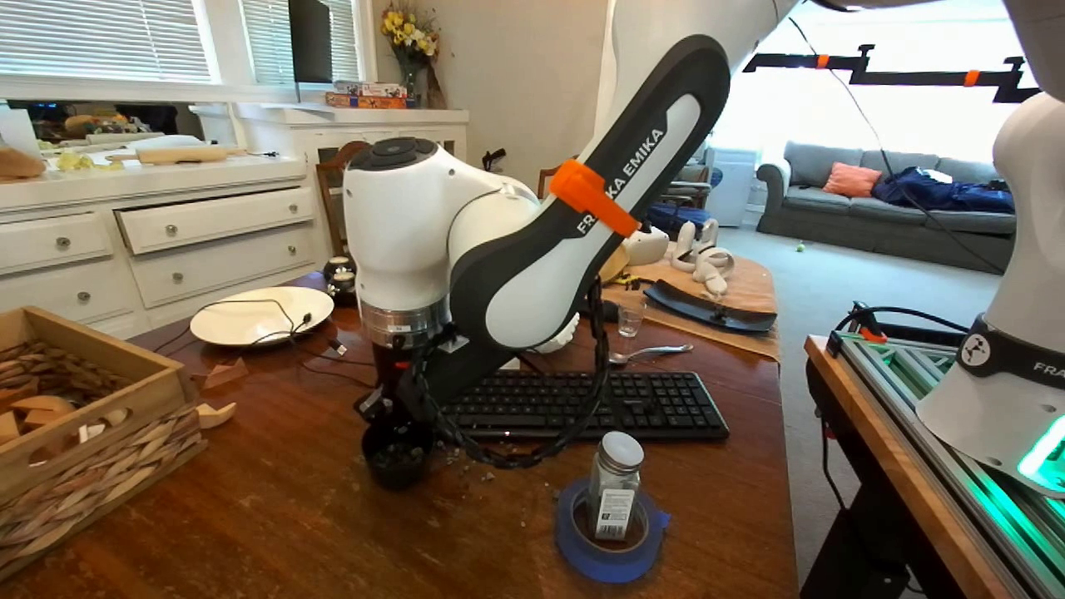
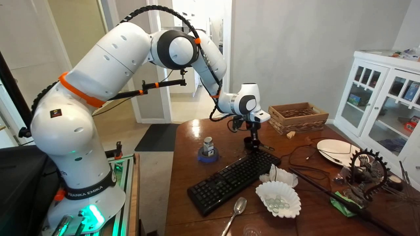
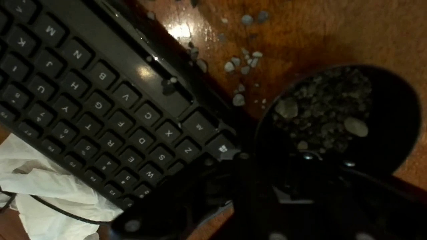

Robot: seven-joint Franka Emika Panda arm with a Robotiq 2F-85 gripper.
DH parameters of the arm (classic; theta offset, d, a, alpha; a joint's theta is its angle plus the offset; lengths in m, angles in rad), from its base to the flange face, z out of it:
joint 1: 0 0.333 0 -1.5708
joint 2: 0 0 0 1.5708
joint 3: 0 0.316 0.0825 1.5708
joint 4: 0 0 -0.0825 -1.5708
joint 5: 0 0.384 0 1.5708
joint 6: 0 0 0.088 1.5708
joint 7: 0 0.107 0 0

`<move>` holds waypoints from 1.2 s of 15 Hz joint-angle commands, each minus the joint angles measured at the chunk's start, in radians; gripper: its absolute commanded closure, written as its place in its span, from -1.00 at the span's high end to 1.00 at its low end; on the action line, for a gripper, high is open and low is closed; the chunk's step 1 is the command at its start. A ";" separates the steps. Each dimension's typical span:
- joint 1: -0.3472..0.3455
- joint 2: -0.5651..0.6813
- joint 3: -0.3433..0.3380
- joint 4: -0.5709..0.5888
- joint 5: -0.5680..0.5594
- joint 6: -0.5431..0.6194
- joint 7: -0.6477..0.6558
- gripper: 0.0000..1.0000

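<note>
At cup (image 3: 397, 113) rim, hand (image 2: 254, 137) beside keyboard (image 3: 96, 103)

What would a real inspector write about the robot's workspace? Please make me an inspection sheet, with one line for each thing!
Surface: shiny brown wooden table with loose stones scattered on it.
Job's things: black cup holding small stones, beside a black keyboard.
Clutter: jar standing inside a blue tape roll; spoon; white plate; woven basket.
Grippers: the one gripper is at the cup's rim; too dark to tell whether it is open or shut.
Cables: thick black cable looping along the robot's arm; thin cable crossing the plate.
Surroundings: gray couch and white drawers.
</note>
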State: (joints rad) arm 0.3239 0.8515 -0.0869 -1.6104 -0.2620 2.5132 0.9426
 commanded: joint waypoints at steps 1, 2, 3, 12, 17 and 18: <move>0.012 0.006 -0.008 0.007 0.032 0.022 -0.018 -1.00; 0.013 0.004 -0.007 0.008 0.034 0.024 -0.020 -1.00; 0.014 -0.001 -0.006 0.012 0.034 0.027 -0.023 -1.00; 0.015 -0.082 0.042 -0.084 0.047 0.128 -0.137 -0.98; -0.036 -0.112 0.168 -0.154 0.123 0.273 -0.399 -0.98; -0.050 -0.114 0.196 -0.162 0.145 0.286 -0.469 -0.98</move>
State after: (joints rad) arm 0.3175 0.7752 0.0366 -1.7069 -0.1832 2.7448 0.6520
